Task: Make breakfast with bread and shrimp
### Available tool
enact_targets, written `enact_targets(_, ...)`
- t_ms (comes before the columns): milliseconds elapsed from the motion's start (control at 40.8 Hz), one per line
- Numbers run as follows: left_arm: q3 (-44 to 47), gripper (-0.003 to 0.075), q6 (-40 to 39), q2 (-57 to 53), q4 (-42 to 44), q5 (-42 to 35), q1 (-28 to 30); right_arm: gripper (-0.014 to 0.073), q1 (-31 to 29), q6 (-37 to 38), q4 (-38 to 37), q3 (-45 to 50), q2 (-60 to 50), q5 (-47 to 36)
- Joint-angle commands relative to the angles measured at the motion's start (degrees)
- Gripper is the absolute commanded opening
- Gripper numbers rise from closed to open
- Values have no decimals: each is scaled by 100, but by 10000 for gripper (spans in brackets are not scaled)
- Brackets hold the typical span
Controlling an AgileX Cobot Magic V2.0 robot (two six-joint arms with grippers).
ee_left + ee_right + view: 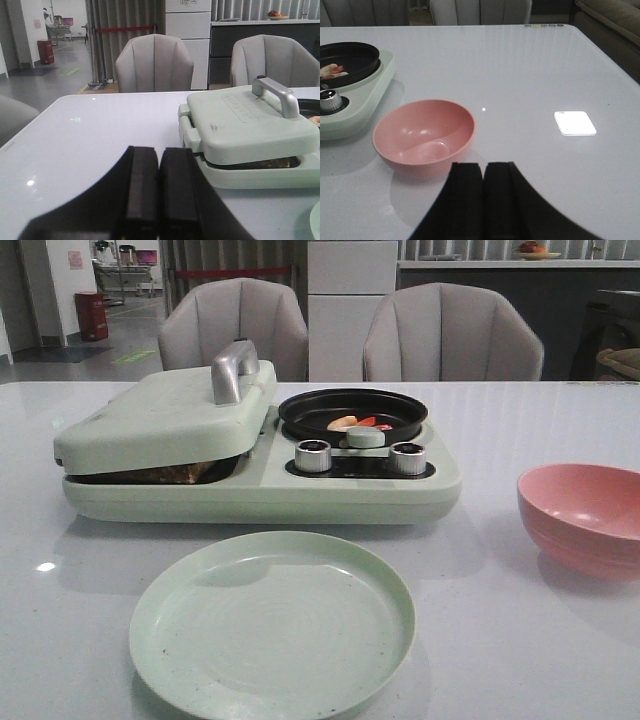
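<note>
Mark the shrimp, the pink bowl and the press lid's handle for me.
shrimp [352, 423], front view, on the pale and red pieces in the black pan.
pink bowl [415, 155], right wrist view, on its outer wall.
lid handle [278, 92], left wrist view, on the silver bar's top.

embossed wording on the sandwich-maker lid [240, 112], too faint to read

On the table: 1 breakfast maker [200, 465] with 2 knobs [313, 455], 1 pan [400, 405], 1 plate [272, 625], 1 bowl [585, 518]; 2 chairs [233, 328] behind.
</note>
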Motion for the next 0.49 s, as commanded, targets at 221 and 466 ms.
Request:
enact_targets(221,172,101,-33,-94,-53,-509,-31,36,-6,-26,62,569,-109,-2077)
enact_targets(466,172,101,-33,-94,-53,-509,-31,36,-6,-26,68,569,-109,-2069)
